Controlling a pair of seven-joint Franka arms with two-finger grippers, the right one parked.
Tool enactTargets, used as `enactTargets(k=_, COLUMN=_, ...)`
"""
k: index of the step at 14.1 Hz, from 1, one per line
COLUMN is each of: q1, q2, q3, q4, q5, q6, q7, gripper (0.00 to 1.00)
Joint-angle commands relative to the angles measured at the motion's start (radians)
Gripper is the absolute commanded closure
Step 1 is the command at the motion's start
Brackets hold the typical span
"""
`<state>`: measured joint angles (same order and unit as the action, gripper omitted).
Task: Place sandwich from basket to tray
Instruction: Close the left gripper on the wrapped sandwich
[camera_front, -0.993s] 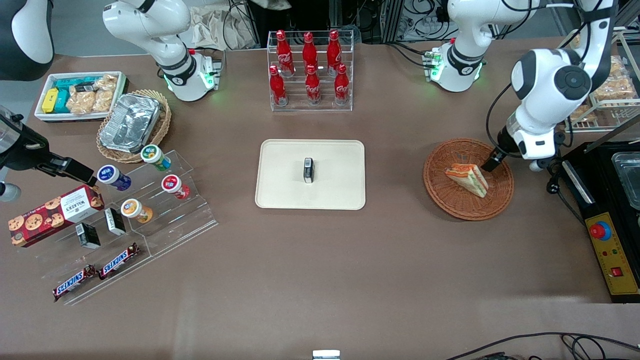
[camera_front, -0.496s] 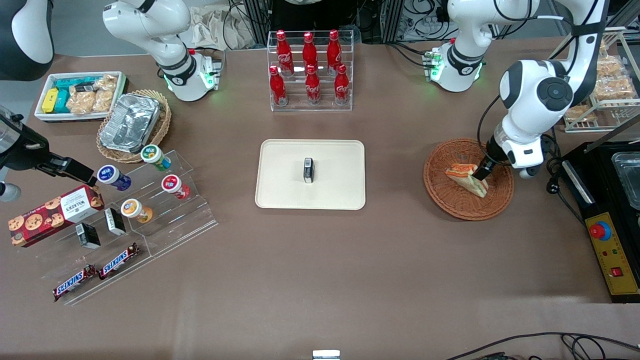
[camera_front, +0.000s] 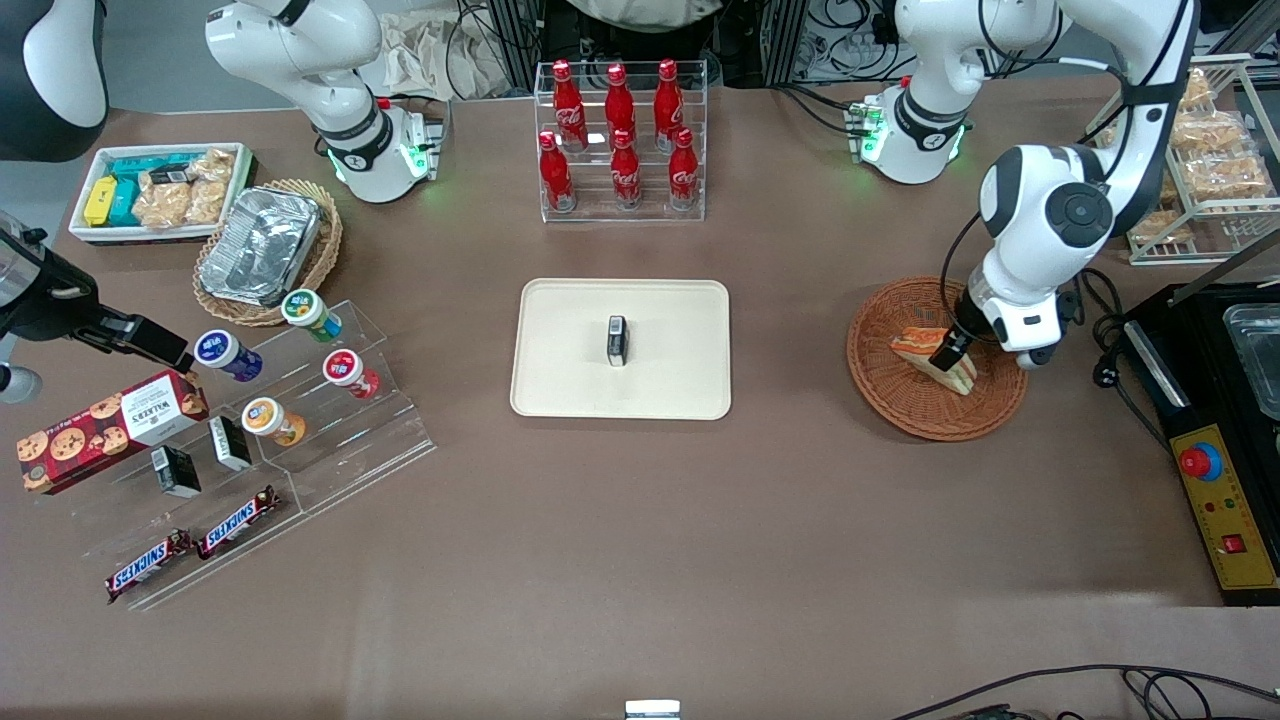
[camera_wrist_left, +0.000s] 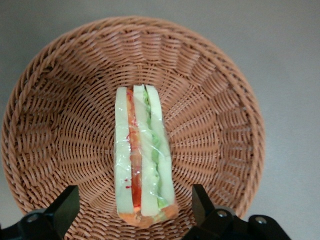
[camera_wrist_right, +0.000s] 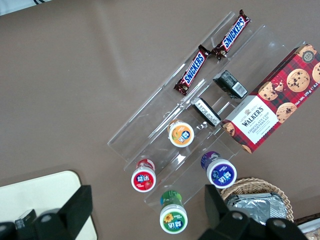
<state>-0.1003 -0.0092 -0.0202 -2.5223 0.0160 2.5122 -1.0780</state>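
The sandwich (camera_front: 938, 359) (camera_wrist_left: 142, 160), a wrapped wedge of white bread with red and green layers, lies in the reddish-brown wicker basket (camera_front: 890, 380) (camera_wrist_left: 60, 110) toward the working arm's end of the table. My gripper (camera_front: 947, 352) (camera_wrist_left: 134, 209) is above the basket, open, with one finger on each side of the sandwich's wide end and gaps between fingers (camera_wrist_left: 199, 200) and bread. The cream tray (camera_front: 570, 360) lies at the table's middle, a small black box (camera_front: 617, 340) standing on it.
A clear rack of red cola bottles (camera_front: 620, 135) stands farther from the camera than the tray. A black appliance with a red button (camera_front: 1215, 470) sits beside the basket. A wire rack of pastries (camera_front: 1210, 170) stands near it. Snack displays (camera_front: 250, 400) fill the parked arm's end.
My gripper has lowered toward the sandwich, its open fingers still above it. The sandwich has not moved.
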Motion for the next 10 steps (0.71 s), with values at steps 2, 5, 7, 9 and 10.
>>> enactTargets(k=2, q1=-0.006, q2=0.020, q3=0.000, q4=-0.058, q5=0.012, q6=0.095, q7=-0.023, gripper=0.00)
enactTargets(k=5, q1=-0.006, q2=0.032, q3=0.000, q4=-0.061, q5=0.015, q6=0.112, q7=-0.036, gripper=0.02)
enactTargets(k=7, q1=-0.006, q2=0.032, q3=0.002, q4=-0.061, q5=0.015, q6=0.112, q7=-0.045, gripper=0.40)
enactTargets(k=9, q1=-0.004, q2=0.020, q3=0.002, q4=-0.055, q5=0.015, q6=0.108, q7=-0.051, gripper=0.78)
enactTargets(k=10, q1=-0.004, q2=0.005, q3=0.002, q4=-0.052, q5=0.015, q6=0.096, q7=-0.051, gripper=1.00)
